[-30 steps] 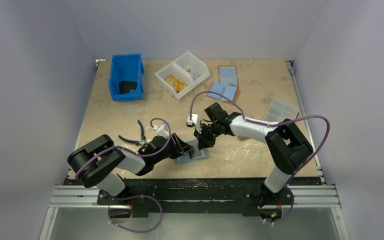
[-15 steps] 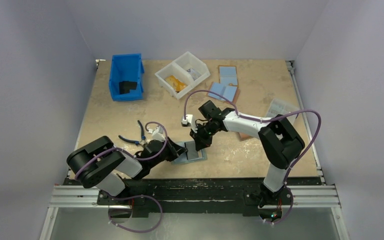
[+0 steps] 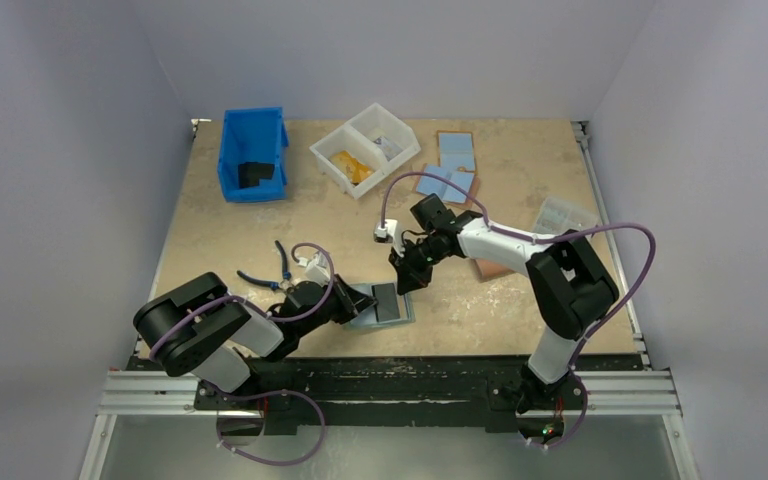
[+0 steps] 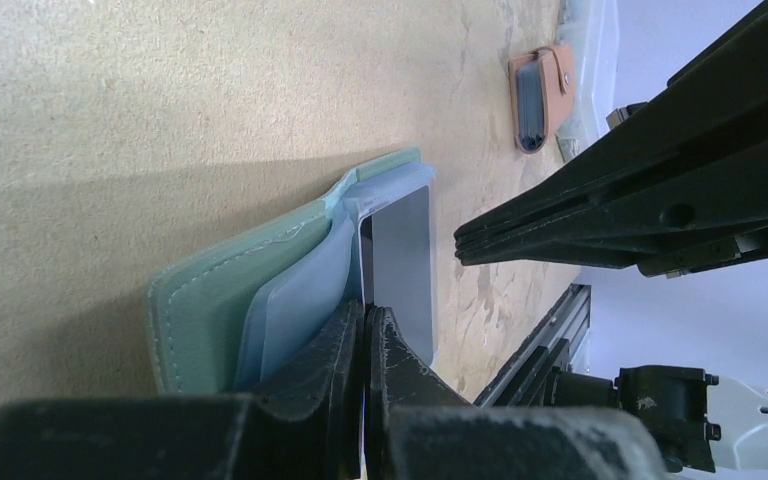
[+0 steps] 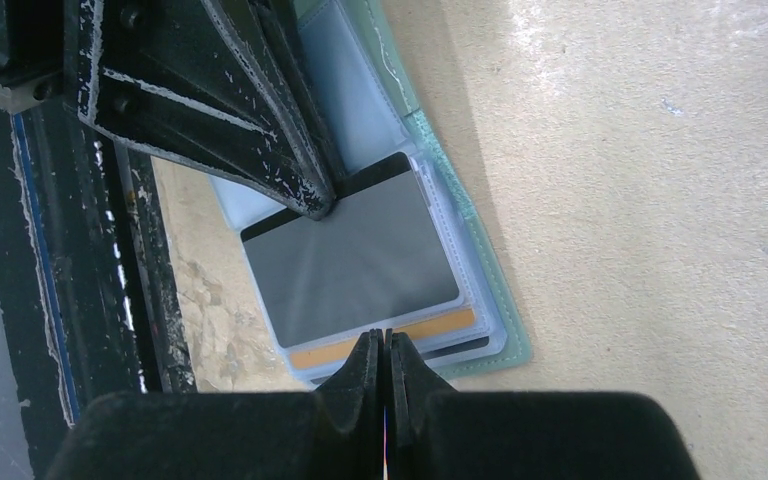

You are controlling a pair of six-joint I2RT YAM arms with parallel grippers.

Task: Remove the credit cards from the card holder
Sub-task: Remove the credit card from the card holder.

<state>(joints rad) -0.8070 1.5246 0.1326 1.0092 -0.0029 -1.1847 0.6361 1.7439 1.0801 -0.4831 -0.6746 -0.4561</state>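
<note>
Table [image 3: 520, 200]: pale matte board. The pliers [image 3: 278, 268] and the salmon wallet [image 4: 542, 95] lie well apart from the card holder [image 5: 508, 335].
Left tool [image 4: 365, 335]: fingers together, pinching a clear sleeve leaf of the card holder.
Right tool [image 5: 382, 350]: fingers together with nothing seen between them, poised over the holder's outer edge.
Card holder: teal and soft, lying open near the table's near edge. We expect it to flop and slide unless pinned.
Credit cards [image 5: 350, 265]: a dark one sits uppermost in its sleeve, with an orange edge beneath. We judge them light, stiff and slick, and would take hold at an exposed short edge.
</note>
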